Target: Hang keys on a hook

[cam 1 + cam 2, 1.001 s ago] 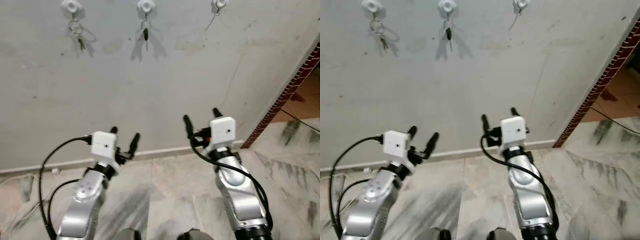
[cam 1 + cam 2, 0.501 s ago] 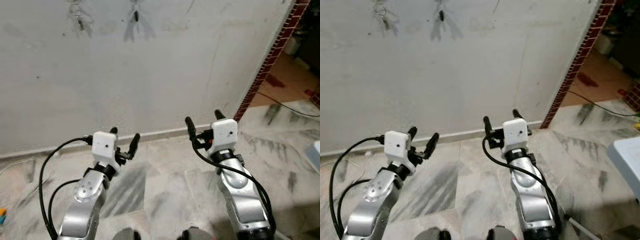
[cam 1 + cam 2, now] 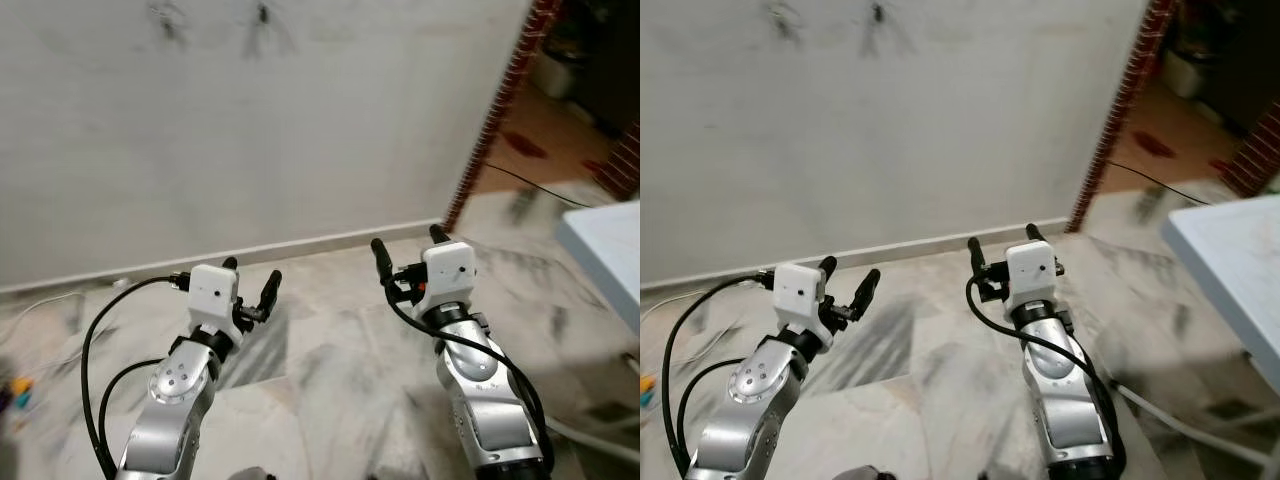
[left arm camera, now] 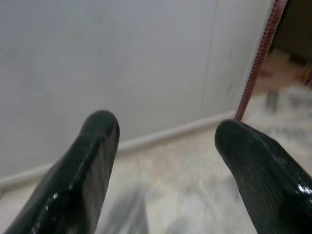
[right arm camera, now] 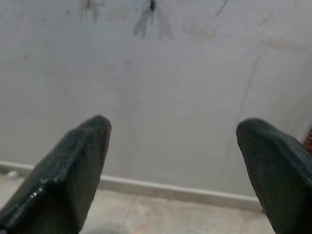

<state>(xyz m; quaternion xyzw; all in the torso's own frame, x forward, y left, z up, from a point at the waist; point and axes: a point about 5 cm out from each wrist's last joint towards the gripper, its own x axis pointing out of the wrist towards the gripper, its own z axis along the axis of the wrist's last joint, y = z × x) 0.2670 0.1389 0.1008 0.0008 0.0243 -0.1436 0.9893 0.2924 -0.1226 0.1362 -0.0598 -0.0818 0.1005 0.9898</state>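
Two bunches of keys hang high on the grey wall, a dark one and a blurred one to its left; the hooks above them are cut off by the picture's top edge. The right wrist view catches the same dark key and blurred bunch. My left gripper is raised over the marble floor, open and empty. My right gripper is held up beside it, also open and empty. Both are far below the keys and short of the wall.
A brick-edged wall corner opens to a doorway on the right, with a dark cable across its floor. A pale table's edge juts in at the right. A white cord and a small coloured object lie on the left.
The whole picture has shifted: the camera has tipped down and swung right, so the hooks slid off the top and the table came in. Both arms keep their pose, fingers still apart.
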